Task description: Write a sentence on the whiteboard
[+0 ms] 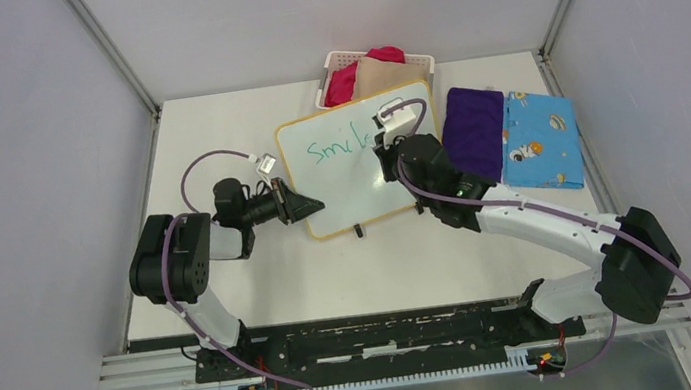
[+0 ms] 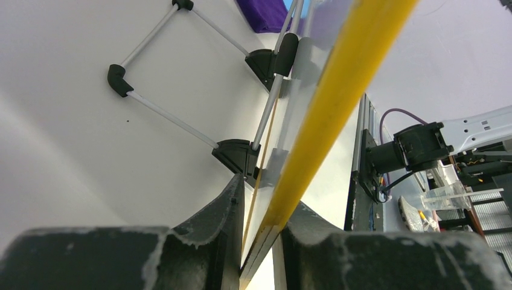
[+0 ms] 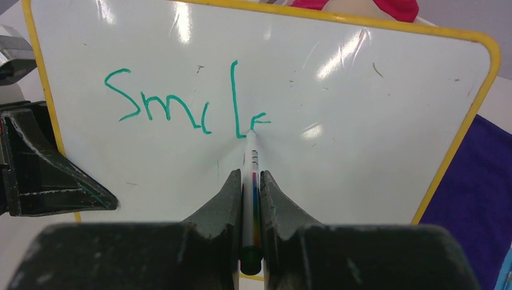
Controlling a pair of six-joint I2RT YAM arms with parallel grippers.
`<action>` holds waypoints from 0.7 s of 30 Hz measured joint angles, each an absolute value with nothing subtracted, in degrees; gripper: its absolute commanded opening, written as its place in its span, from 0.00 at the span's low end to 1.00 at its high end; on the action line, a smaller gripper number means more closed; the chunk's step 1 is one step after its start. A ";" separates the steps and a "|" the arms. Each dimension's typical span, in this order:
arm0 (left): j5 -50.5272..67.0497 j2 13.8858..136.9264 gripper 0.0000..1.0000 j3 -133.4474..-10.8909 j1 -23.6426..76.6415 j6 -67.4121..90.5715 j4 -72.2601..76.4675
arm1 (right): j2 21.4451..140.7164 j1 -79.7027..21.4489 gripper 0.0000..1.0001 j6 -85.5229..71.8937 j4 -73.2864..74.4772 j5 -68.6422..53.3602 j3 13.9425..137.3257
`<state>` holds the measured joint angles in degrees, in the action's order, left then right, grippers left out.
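Right gripper [image 3: 247, 176] fills the bottom of its own wrist view, its jaws pinched on a thin marker [image 3: 250, 181]. The marker's long axis runs straight out from between the jaws, cap end toward the camera. Its tip points away at the board [image 3: 362, 121] and touches it.

The tip rests at the end of the green writing [image 3: 181, 106], one line that reads "Smil" plus a further letter, probably a part-formed "e". The letters run left to right along the board's long axis and read upright from the arms' side.

Left gripper [image 2: 265, 199] clamps the board's yellow-framed left edge near the near corner, one jaw on the face and one on the back. Behind the board its wrist view shows a wire stand [image 2: 169, 118] with black joints, so the board is propped at a tilt, not flat.

From above, the board [image 1: 352, 194] stands in the middle of the table [image 1: 263, 287] between the two grippers. Its long axis runs across the table, turned a little so the right end sits farther away. Its far edge is just beside a white basket [image 1: 334, 60] holding red and tan cloths. A purple cloth [image 1: 474, 128] lies just right of the board, with a blue patterned cloth [image 1: 541, 139] touching its right side.
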<state>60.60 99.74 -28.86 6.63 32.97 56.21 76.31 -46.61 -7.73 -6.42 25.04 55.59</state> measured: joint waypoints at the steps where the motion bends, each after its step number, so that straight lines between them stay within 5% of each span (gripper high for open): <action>1: 60.60 99.74 0.18 -28.91 6.63 32.97 56.18 | 76.12 -46.61 0.00 -7.77 -6.48 25.02 55.07; 21: 61.19 99.70 0.11 -29.32 6.90 31.27 55.11 | 72.79 -45.56 0.00 -7.88 -5.72 28.18 51.62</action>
